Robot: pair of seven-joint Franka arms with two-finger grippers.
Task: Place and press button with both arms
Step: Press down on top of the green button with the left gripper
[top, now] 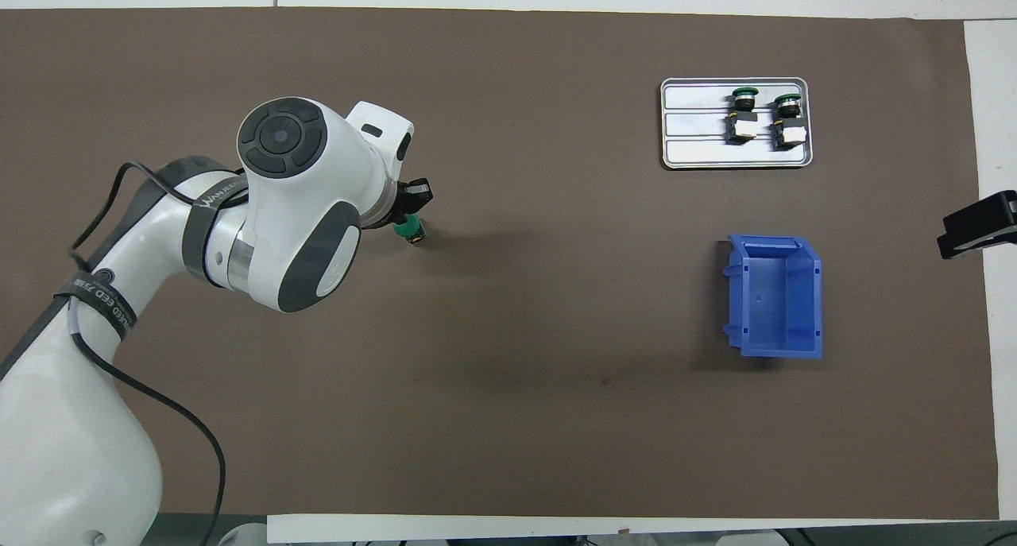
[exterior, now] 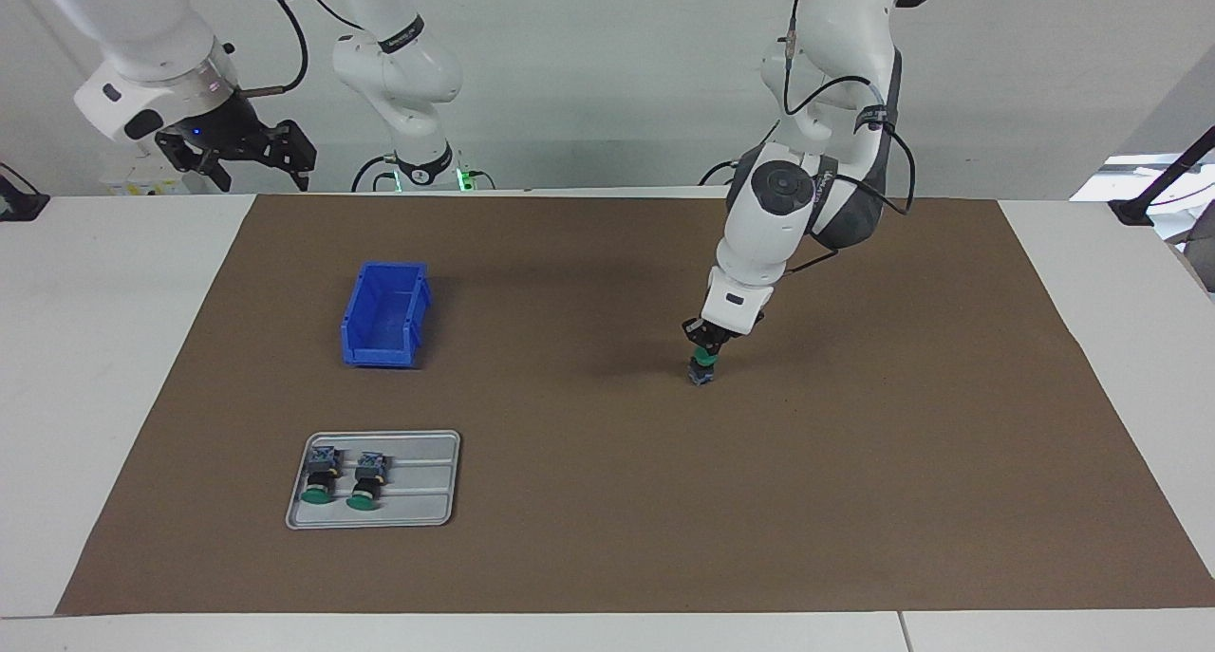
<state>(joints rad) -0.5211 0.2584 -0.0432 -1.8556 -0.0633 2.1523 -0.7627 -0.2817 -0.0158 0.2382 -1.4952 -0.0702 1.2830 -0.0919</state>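
While the left tool presses clenched on the upright button mid brown mat, the right tool waits released above the white worktop's edge, pale wall around.

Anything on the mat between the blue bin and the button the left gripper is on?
Nothing: bare brown mat between the blue bin and the button under the left gripper. Both views show it.
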